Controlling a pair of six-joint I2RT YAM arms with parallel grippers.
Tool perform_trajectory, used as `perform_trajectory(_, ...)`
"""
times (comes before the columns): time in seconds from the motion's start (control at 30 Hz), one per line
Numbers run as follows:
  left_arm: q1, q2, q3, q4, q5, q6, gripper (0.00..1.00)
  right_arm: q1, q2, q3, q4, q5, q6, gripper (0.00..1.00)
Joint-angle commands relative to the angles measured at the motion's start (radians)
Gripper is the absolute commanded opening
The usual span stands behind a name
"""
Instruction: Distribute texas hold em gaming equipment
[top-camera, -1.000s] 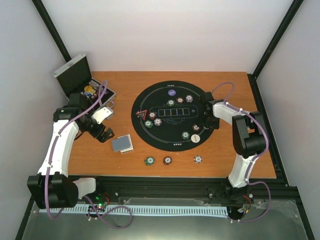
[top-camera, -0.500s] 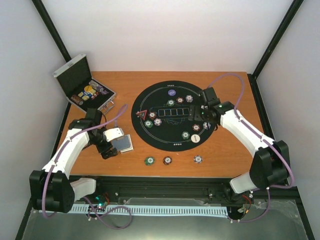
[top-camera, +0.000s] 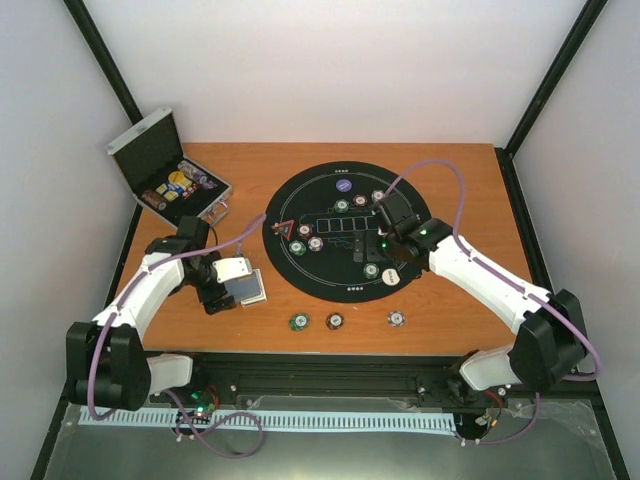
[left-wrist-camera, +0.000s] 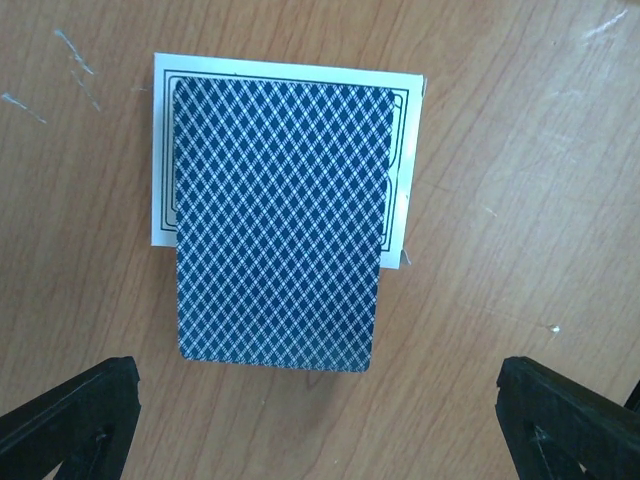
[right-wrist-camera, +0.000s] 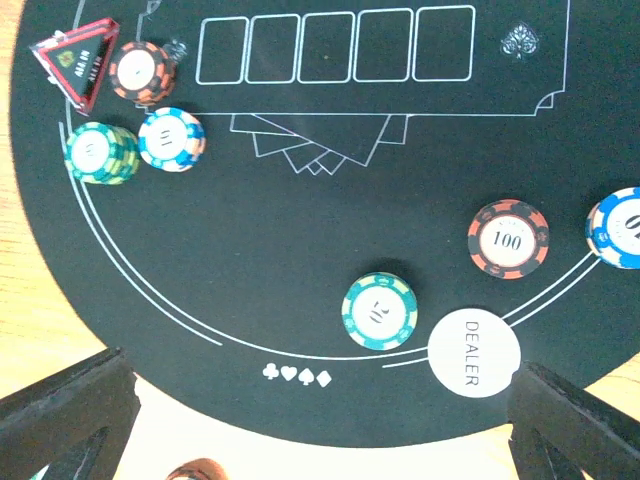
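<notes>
Wooden table (top-camera: 470, 180), top + wrist views. L gripper (left-wrist-camera: 320, 425): we are seeing its fingers spread wide, released and gripping nothing, hovering over the grey-blue-backed deck (left-wrist-camera: 278, 225). The deck is lying on bare wood atop a white-bordered card (left-wrist-camera: 290, 78), near the black mat (right-wrist-camera: 300, 230). R gripper (right-wrist-camera: 320, 405): also released and empty, hanging over the mat's near half. Closest to it we are noting a green chip (right-wrist-camera: 379, 311) just beside the white DEALER disc (right-wrist-camera: 474, 353), w/ a red 100 chip (right-wrist-camera: 509, 240) farther on. Red triangle marker (right-wrist-camera: 78, 60) is sitting at the mat's left edge. Silver case (top-camera: 165, 180) is standing open at the far-left corner.
</notes>
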Motion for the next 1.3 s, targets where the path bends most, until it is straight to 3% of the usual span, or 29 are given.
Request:
perform_trajectory(0.0,-0.008,0.027,-0.013,0.057,-0.005,0.057,1.00,0.037,-0.051,0.004,0.010,-0.001,0.054,1.00)
perform_trajectory(0.47,-0.017,0.097,-0.056,0.150,-0.035,0.033,1.00,0.123,0.001,0.069,-0.001,0.032,0.074,1.00)
perform_trajectory(1.27,-0.019,0.201,-0.067,0.230,-0.045,0.024,1.00,0.141,0.006,0.065,0.002,0.004,0.083,1.00)
